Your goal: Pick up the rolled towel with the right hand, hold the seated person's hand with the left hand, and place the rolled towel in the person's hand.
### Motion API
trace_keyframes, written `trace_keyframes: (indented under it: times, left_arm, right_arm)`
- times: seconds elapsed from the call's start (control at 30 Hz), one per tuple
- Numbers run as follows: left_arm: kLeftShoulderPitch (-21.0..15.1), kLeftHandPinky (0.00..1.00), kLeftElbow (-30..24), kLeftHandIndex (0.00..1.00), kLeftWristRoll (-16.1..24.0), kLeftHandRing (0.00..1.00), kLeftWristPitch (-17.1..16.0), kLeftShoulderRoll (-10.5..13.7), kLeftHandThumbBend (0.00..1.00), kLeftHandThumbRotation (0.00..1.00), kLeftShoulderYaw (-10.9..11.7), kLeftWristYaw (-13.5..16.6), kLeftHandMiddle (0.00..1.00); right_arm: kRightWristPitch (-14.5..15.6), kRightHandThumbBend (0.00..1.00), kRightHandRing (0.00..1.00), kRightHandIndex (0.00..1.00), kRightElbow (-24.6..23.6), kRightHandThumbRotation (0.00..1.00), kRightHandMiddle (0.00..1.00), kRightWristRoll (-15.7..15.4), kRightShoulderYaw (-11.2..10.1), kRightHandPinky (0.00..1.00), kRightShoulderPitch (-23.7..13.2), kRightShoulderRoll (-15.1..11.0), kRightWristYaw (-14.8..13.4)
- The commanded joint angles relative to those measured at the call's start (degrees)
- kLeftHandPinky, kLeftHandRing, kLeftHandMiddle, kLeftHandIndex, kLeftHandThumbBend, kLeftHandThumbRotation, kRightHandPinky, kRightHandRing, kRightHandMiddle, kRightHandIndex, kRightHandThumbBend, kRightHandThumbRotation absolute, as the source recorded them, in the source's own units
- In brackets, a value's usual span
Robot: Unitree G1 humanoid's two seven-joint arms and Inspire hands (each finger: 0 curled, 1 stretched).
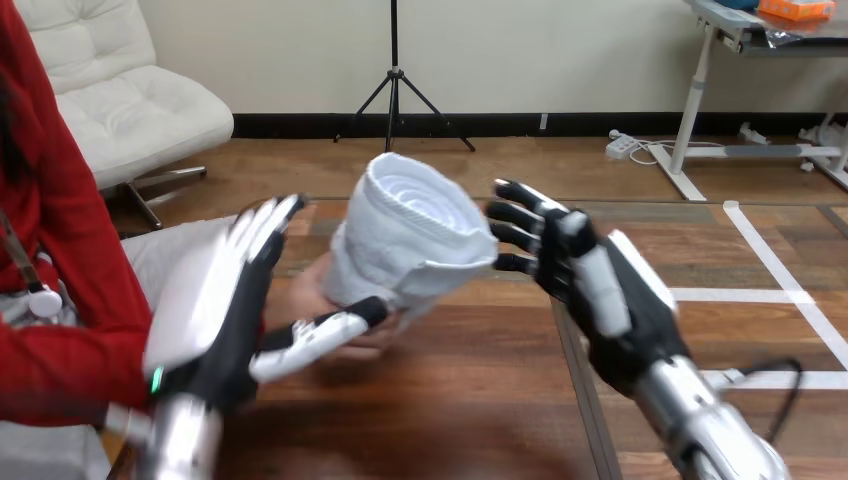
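The white rolled towel stands tilted at the middle, its spiral end facing up toward me. Its lower part rests in the person's hand, which shows between the towel and my left hand. My left hand stands open against the back of the person's hand, fingers straight and pointing up, thumb stretched out in front of the person's fingers. To the right of the towel is my right hand, open with its fingers spread. Its fingertips are at the towel's right edge; I cannot tell whether they touch it.
The wooden table runs under both arms, with a seam beneath my right forearm. The person's red sleeve fills the left edge, close to my left forearm.
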Motion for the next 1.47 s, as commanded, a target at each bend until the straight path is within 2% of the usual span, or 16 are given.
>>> trace_keyframes:
  times: [0.0, 0.2, 0.3, 0.53, 0.73, 1.0, 1.2, 1.43]
  left_arm:
    - [1.8, 0.88, -0.4, 0.92, -8.3, 0.93, -7.0, -3.5, 0.99, 0.99, 2.0, 1.4, 0.95]
    - [5.8, 0.83, 1.7, 0.9, -16.4, 0.92, -15.1, -5.4, 0.9, 1.0, 2.2, -0.1, 0.93]
    - [7.8, 0.82, 2.1, 0.88, -19.3, 0.91, -17.8, -5.8, 0.87, 1.0, 2.0, -1.4, 0.91]
    - [12.5, 0.84, 1.2, 0.87, -22.7, 0.9, -21.8, -5.6, 0.76, 0.98, 1.2, -5.0, 0.9]
    - [15.7, 0.85, 0.1, 0.86, -24.1, 0.9, -24.8, -5.7, 0.7, 0.97, 0.8, -7.6, 0.9]
    - [19.0, 0.82, -1.9, 0.84, -26.0, 0.88, -26.4, -6.8, 0.65, 0.96, 0.3, -9.9, 0.88]
    - [20.9, 0.82, -4.2, 0.83, -26.2, 0.88, -25.7, -7.5, 0.67, 0.97, 0.2, -10.7, 0.88]
    - [21.5, 0.83, -5.8, 0.83, -26.7, 0.89, -25.3, -8.7, 0.71, 0.99, 0.2, -11.3, 0.88]
  right_arm:
    - [-1.1, 1.0, 0.91, 0.9, -4.9, 1.0, 0.9, 2.0, -1.7, 0.89, 1.2, -0.2, 0.0]
    - [-1.9, 1.0, 0.93, 0.91, -7.3, 1.0, 0.91, 3.4, -2.4, 0.94, 5.1, 0.2, 0.1]
    - [-2.7, 1.0, 0.94, 0.91, -8.3, 1.0, 0.92, 3.8, -2.7, 0.95, 7.1, 0.3, 0.3]
    - [-5.3, 1.0, 0.93, 0.92, -9.7, 1.0, 0.92, 5.0, -3.1, 0.95, 11.1, 0.5, 1.1]
    - [-7.7, 1.0, 0.91, 0.91, -10.4, 1.0, 0.91, 5.5, -3.2, 0.93, 14.2, 0.8, 1.6]
    - [-9.2, 1.0, 0.9, 0.9, -11.4, 1.0, 0.9, 6.3, -2.8, 0.93, 17.5, 0.7, 2.4]
    - [-9.0, 1.0, 0.89, 0.89, -12.6, 1.0, 0.9, 7.0, -2.3, 0.96, 19.6, 1.0, 2.4]
    - [-8.6, 0.98, 0.88, 0.89, -13.3, 1.0, 0.89, 8.4, -1.9, 0.99, 21.2, 1.7, 2.6]
